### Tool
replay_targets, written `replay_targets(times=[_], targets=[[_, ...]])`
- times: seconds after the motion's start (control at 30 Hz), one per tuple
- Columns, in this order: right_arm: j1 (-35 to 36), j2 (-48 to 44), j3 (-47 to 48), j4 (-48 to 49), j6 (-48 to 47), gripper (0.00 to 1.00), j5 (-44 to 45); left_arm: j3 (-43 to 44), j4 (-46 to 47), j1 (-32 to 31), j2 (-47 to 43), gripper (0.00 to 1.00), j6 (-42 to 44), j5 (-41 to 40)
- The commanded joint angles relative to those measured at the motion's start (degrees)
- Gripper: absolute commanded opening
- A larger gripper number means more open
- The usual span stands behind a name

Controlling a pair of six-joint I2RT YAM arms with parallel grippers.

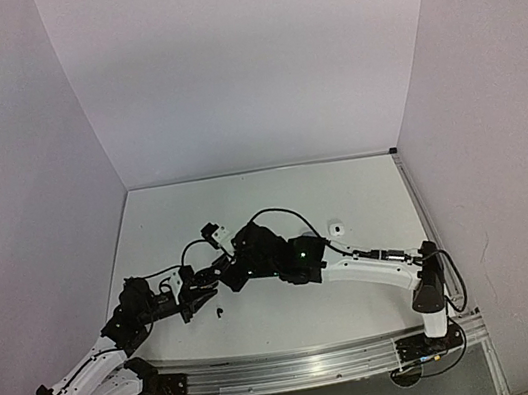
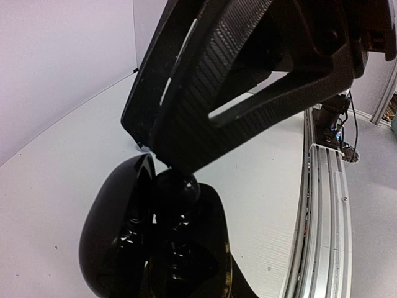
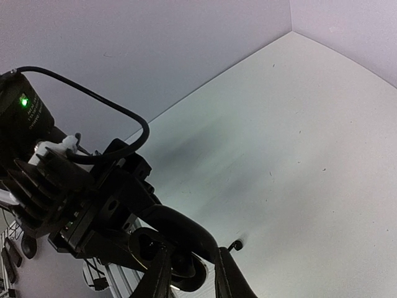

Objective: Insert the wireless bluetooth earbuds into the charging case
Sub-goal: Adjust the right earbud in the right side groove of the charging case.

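Note:
The black charging case (image 2: 118, 236) stands open with its lid at the left, and my left gripper (image 1: 197, 298) is shut on its base. My right gripper (image 2: 177, 167) comes down from above with a round black earbud (image 2: 178, 186) at its fingertips, just over the case's wells. In the right wrist view the right gripper (image 3: 189, 279) has its fingers on either side of the bud, with the curved case lid (image 3: 180, 226) behind. A second black earbud (image 1: 220, 313) lies loose on the table (image 3: 234, 246), just in front of the grippers.
A small white object (image 1: 335, 229) lies on the table to the right of the right arm's wrist. The aluminium rail (image 1: 302, 363) runs along the near edge. White walls close in the table at the left, back and right.

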Motion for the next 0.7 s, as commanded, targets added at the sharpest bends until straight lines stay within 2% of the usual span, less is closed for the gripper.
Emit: replay_targets(times=[0.0, 0.43, 0.67], targets=[[0.3, -1.7, 1.5, 0.0, 1.4, 0.23, -2.2, 0.0, 2.1, -0.3, 0.5, 0.00, 0.4, -0.4], [0.3, 1.3, 2.0, -0.3, 0.6, 0.16, -2.1, 0.3, 2.3, -0.3, 0.5, 0.00, 0.7, -0.4], [0.3, 2.5, 1.8, -0.8, 0.7, 0.15, -2.1, 0.4, 2.7, -0.3, 0.6, 0.00, 1.5, 0.2]])
